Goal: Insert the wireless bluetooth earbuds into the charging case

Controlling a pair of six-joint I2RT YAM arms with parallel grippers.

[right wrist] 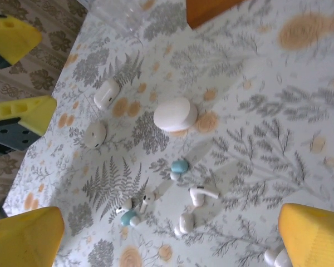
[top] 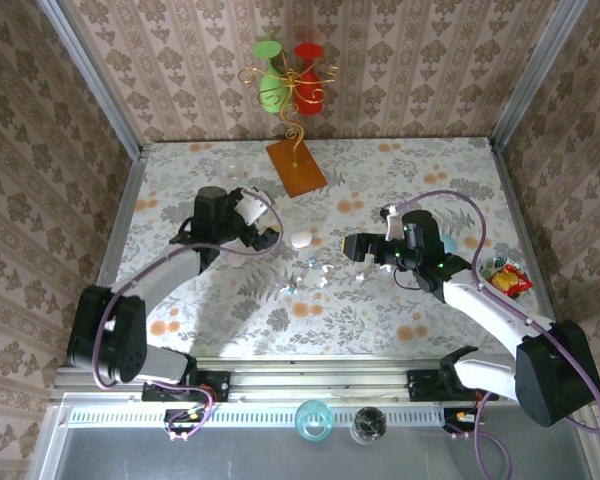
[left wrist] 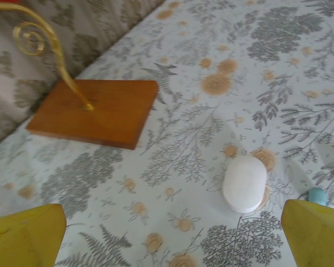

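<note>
Several tiny whitish earbuds (right wrist: 203, 193) are lying loose on the flower-patterned table (top: 420, 180), bunched just in front of the right gripper (top: 355, 247), with a couple of small teal bits (right wrist: 179, 166) mixed among them. Both tools are hanging with their fingers spread wide and are gripping nothing. The left gripper (top: 270, 238) is hovering just beside the white oval charging case (left wrist: 244, 182). That case is sitting flat on the table between the two arms, near the earbuds but apart from them. It seems to be lying shut, though its seam is too blurred to be sure.

The crowding is posing the main risk. The earbuds are resting so close together that wide fingers coming down on one are likely to be nudging or flicking its neighbours away. Each piece is also offering very little to pinch, so a slightly off-centre closure could be squirting it sideways. The case is looking smooth and rounded, and any push on it without a firm hold could be sending it sliding across the table or against the earbuds.
</note>
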